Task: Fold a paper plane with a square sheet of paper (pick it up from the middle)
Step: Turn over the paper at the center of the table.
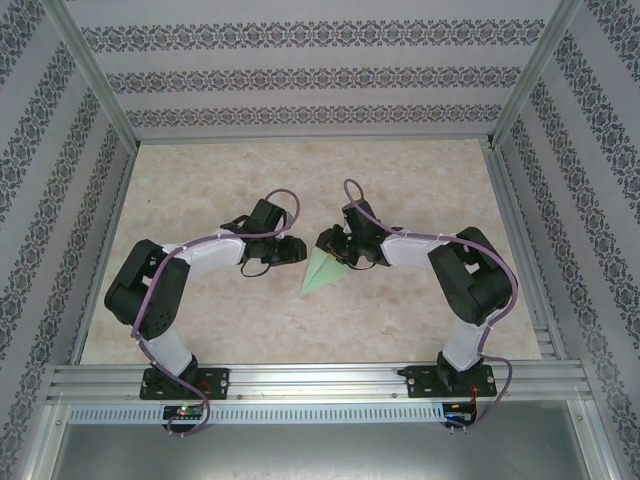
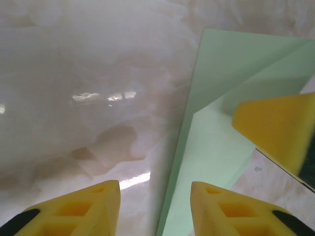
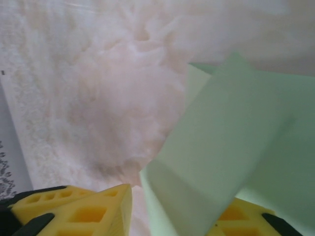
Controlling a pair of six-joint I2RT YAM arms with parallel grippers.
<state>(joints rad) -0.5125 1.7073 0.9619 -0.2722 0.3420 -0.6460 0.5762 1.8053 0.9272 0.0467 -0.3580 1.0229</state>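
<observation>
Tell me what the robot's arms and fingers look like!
The left arm and right arm are chunky black joints with white sleeves between. A thin purple cable loops along each. The fingers are bright yellow wedges with little hollow windows and black backs.

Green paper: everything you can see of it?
The paper is thin, pale green and plain, folded into a pointed triangular shape with overlapping layers. It lies on the marbled table, tip toward the near-left, between the left end effector, which straddles its edge, and the right end effector. One flap is raised over one of the right end effector's fingers.
</observation>
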